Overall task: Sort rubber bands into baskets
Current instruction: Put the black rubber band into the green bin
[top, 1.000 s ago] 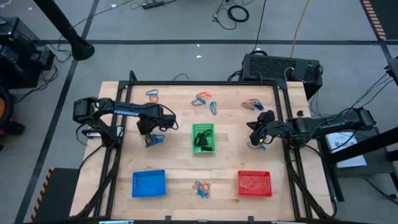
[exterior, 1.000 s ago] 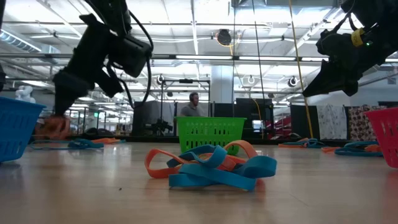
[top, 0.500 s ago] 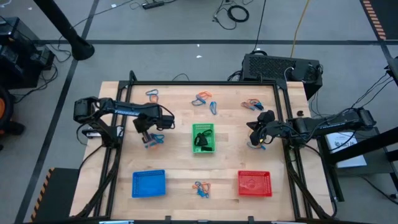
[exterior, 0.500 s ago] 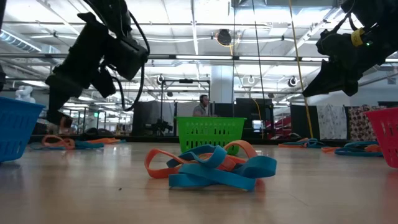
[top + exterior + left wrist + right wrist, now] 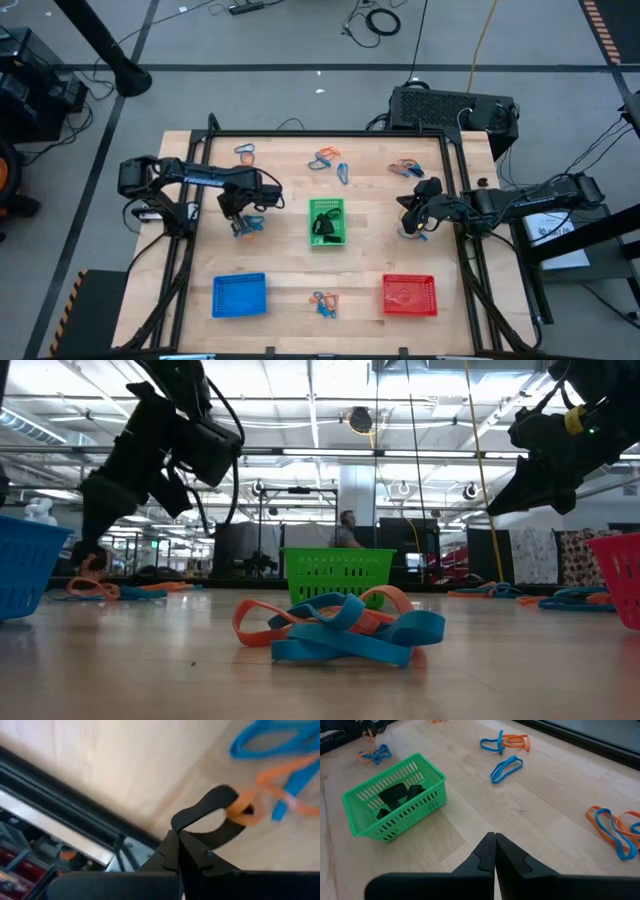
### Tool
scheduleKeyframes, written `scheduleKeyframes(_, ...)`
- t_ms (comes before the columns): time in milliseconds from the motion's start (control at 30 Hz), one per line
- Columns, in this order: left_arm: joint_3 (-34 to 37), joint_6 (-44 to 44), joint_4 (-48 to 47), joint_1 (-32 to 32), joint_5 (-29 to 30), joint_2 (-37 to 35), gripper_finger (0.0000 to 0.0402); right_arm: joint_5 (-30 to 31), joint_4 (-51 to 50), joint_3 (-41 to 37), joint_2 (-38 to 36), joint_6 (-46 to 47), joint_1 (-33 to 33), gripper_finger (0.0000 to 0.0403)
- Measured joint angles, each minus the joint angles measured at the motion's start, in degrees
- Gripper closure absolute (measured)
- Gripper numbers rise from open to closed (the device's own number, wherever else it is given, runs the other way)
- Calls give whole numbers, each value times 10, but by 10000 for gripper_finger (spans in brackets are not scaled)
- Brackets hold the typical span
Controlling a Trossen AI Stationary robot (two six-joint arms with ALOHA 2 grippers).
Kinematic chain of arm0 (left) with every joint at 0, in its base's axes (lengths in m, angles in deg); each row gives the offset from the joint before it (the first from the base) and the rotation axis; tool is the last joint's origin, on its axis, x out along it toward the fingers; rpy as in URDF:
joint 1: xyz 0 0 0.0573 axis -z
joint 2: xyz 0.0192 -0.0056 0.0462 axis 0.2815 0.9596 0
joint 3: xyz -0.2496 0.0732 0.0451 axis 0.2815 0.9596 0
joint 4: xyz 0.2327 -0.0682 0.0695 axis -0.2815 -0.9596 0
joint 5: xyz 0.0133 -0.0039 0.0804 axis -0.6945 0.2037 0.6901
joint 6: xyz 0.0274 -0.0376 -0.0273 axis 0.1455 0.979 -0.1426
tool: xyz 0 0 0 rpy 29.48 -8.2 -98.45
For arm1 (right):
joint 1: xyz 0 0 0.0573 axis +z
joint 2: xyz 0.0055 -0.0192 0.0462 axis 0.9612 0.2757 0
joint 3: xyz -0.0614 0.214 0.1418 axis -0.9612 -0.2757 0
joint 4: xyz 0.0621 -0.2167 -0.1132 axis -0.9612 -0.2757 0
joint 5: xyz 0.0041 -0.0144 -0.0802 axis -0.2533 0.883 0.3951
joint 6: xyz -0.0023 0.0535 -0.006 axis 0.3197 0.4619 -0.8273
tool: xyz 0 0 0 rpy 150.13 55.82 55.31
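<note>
While the left pincer (image 5: 240,222) stood at centre-left of the high view with its jaws pressed together on a black rubber band with an orange one looped through its far end, the small heap of blue and orange bands (image 5: 248,226) it was drawn from lay directly beneath it on the table (image 5: 280,255). The red basket (image 5: 409,295) sat at lower right, well apart and on the far side of the green basket (image 5: 326,221) at centre, whereas the blue basket (image 5: 240,295) lay straight below the pincer toward the frame's bottom; if the held band belongs in red, the carry would have to run diagonally past the green one. The left arm was plainly nearer this heap. The right pincer (image 5: 411,222), shut on nothing visible, waited right of centre near another cluster (image 5: 405,168) at upper right. Which colour goes in which basket could not be read, though dark bands (image 5: 399,795) already lay in the green basket. Whether the orange loop was free of the blue ones or tangled with them was hard to make out in the left wrist view, and the low view showed it only as a small loop (image 5: 92,565) at the fingertips.
</note>
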Motion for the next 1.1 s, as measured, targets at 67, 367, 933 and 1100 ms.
scheduleKeyframes(67, 0, -19, 15, 0, -14, 1, 400, 0, 0, 0, 0, 0, 0, 403)
scheduleKeyframes(367, 4, 0, 65, 4, -3, 0, 400, 0, -3, 0, 0, 2, 0, 403)
scheduleKeyframes(933, -4, -20, 45, 6, -19, 0, 400, 0, -5, 0, 0, 2, 0, 403)
scheduleKeyframes(1100, -5, -45, 66, 2, -82, 0, 400, 0, -6, 0, 0, 2, 0, 403)
